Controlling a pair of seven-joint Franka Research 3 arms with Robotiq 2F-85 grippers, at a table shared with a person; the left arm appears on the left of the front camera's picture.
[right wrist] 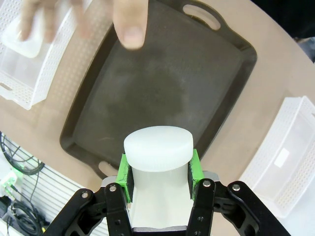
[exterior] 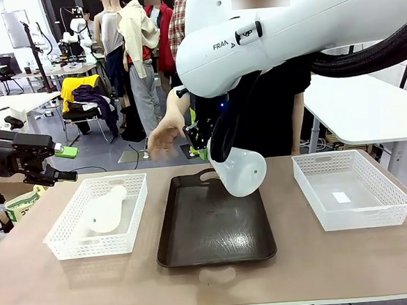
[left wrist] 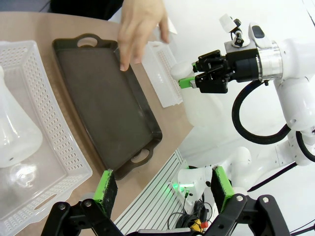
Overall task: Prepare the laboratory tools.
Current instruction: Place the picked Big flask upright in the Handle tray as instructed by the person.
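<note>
While one flask (exterior: 241, 169) is being gripped above the tray (exterior: 196, 247) by the right hand (right wrist: 157, 164), placing is pending.
Other flask (exterior: 106, 209) is lying in the basket (exterior: 91, 246) left of the tray; left hand (left wrist: 164, 184) wide, empty.

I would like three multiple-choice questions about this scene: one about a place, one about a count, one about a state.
1. Where does the unheld flask lie? A. in the left basket B. on a chair C. on the floor
2. How many white baskets stand on the table? A. one B. two C. four
3. How is the right gripper? A. open, empty B. shut on the other flask C. shut on a cloth
Answers: 1 A, it lies on its side inside that basket; 2 B, the left basket and the right basket flank the dark tray; 3 B, its green pads clamp that flask.
</note>
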